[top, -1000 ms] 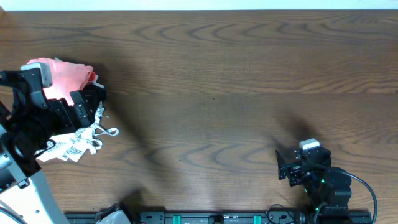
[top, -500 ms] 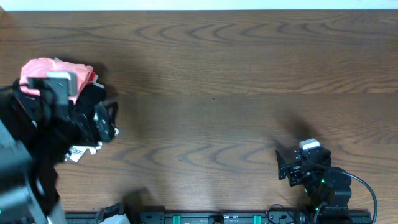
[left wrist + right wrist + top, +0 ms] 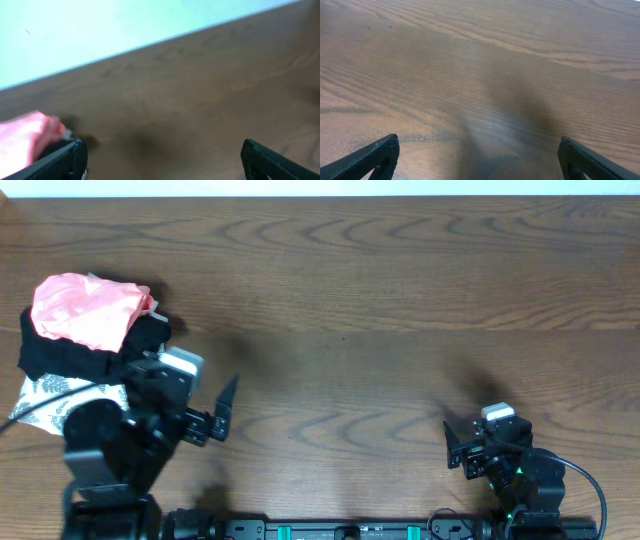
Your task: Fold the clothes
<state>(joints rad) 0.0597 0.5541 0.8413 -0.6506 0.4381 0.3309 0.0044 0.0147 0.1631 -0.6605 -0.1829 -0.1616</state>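
**Pink shirt bunched, folding seemingly finished**

At the desk's left edge, a salmon-pink thin-fabric T-shirt lies rumpled atop a black folded garment. Near the front edge, the left claw and right claw are spread apart, empty.

T-shirt salmon-pink; black garment; white garment, grey leaf print; bench dark brown, wavy wood grain; left pincer, right pincer black.
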